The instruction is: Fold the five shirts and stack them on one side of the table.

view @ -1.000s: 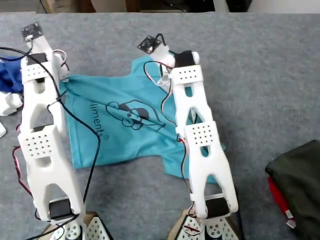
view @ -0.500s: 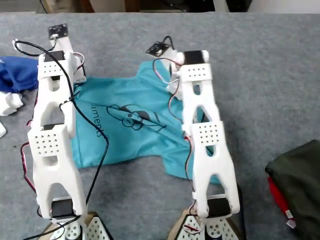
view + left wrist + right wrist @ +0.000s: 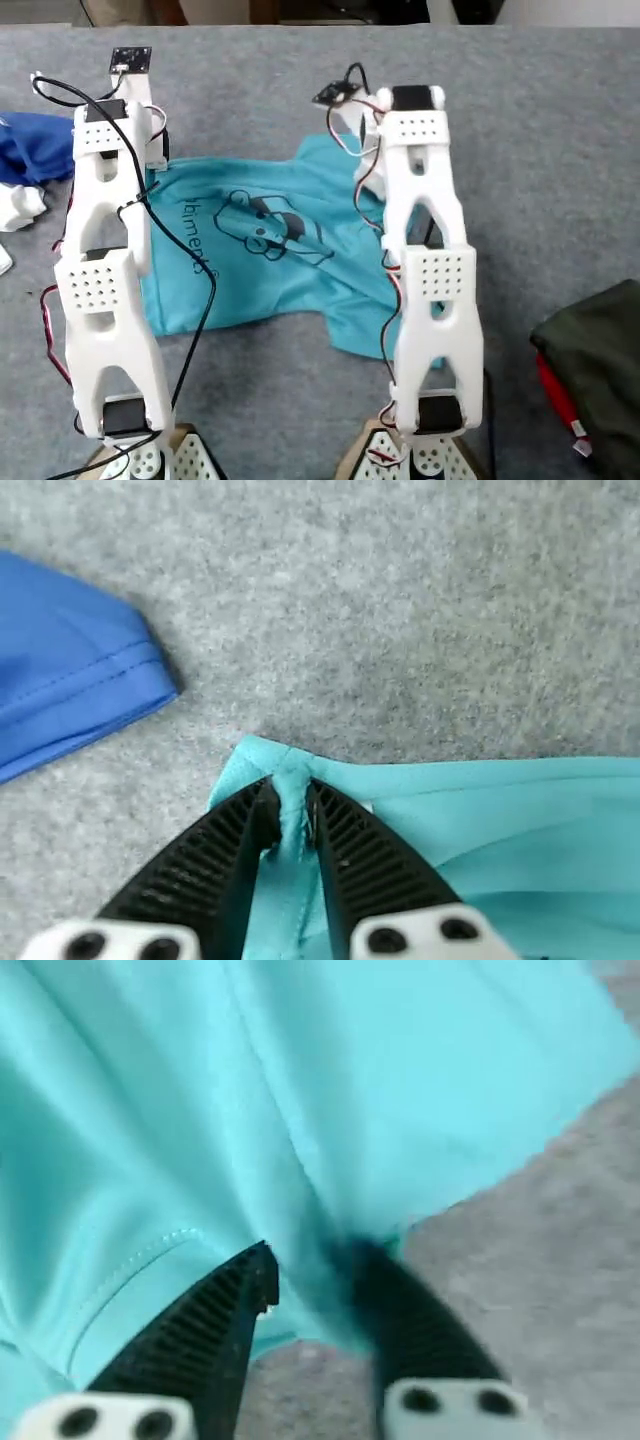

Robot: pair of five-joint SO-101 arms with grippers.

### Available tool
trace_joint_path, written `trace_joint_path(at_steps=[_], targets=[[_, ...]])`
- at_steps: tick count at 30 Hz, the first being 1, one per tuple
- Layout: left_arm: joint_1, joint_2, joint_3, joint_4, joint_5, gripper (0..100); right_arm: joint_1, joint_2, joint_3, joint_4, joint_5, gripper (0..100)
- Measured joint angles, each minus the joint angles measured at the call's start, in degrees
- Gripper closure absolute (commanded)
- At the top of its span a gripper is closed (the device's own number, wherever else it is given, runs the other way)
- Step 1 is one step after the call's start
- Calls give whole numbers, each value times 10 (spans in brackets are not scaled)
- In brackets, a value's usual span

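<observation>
Left fingers (image 3: 250, 820): clamped shut on a corner fold of the teal shirt (image 3: 480, 830); the pinched cloth stands up between the ribbed black pads, just above the grey surface.

Right fingers (image 3: 240, 1290): opening to let go of a bunch of the same teal cloth at its edge, where creases run into the grip and bare grey surface lies just beside.

Desk (image 3: 540, 120): grey and felt-like, carrying the garments, with both white arms reaching out over it from the near edge.

Teal shirt (image 3: 270, 270): spread print side up in the middle of the desk, partly under the two arms. Its far edge is held at the left corner by the left fingers and is being let go near the right end by the right fingers. The near part is rumpled, with a flap sticking out beside the right arm's base.

Dark green garment (image 3: 600, 350): bundled at the desk's right edge, well apart from the teal shirt, with red cloth (image 3: 558, 392) showing beneath it.

Blue shirt (image 3: 30, 145): crumpled at the desk's left edge, near the left fingers, with a strip of grey between it and the teal corner.

White object (image 3: 18, 205): small, at the left edge just beside the blue shirt; what it is cannot be told.
</observation>
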Motion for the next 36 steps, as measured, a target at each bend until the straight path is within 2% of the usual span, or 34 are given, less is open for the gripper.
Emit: trace_joint_path(at_steps=[7,18,30,36], targets=[[0,0,0,0,1,981,1,-4,-113,-22,-17,670],[0,0,0,-9,2,981,1,43,-113,-215,-96,670],[0,0,0,-17,2,981,1,127,-110,-224,-96,671],[0,0,0,-19,2,981,4,141,-110,-258,-91,792]])
